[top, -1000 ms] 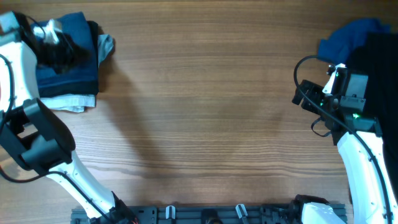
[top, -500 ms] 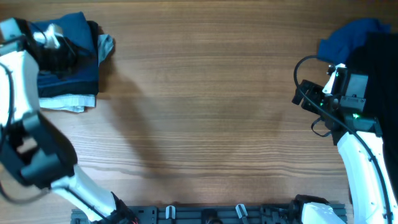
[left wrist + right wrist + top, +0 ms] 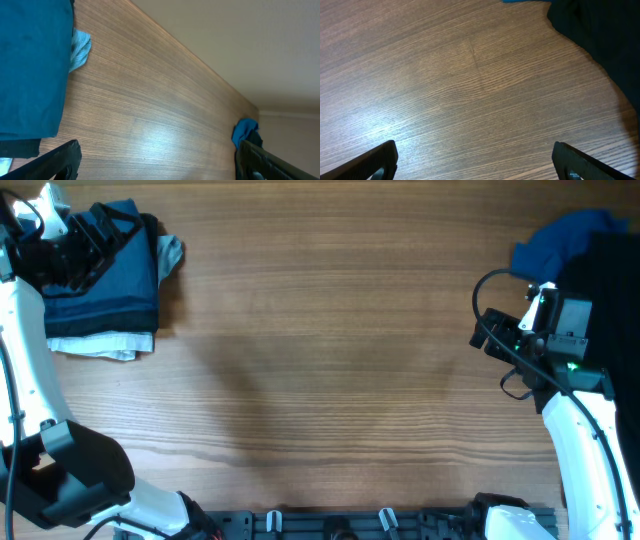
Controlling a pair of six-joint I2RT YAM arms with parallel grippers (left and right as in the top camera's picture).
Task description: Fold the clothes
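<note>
Right gripper (image 3: 475, 160): hovering over the bare table (image 3: 330, 360), jaws standing wide, holding nothing.
Black garment (image 3: 615, 280): lying at the right edge, beside that arm.
Folded stack (image 3: 105, 295): sitting far left, dark blue over pale fabric.
Left gripper (image 3: 157, 157): hanging over that stack, jaws wide, apparently empty.
Blue garment (image 3: 560, 240): lying crumpled, far right.

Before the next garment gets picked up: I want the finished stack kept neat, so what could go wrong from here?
1. The open left gripper hangs high over the folded stack; a careless move down could snag the top dark blue garment and pull the fold apart.
2. At the right, the blue garment lies against the black garment, so the open right gripper might drag both together.
</note>
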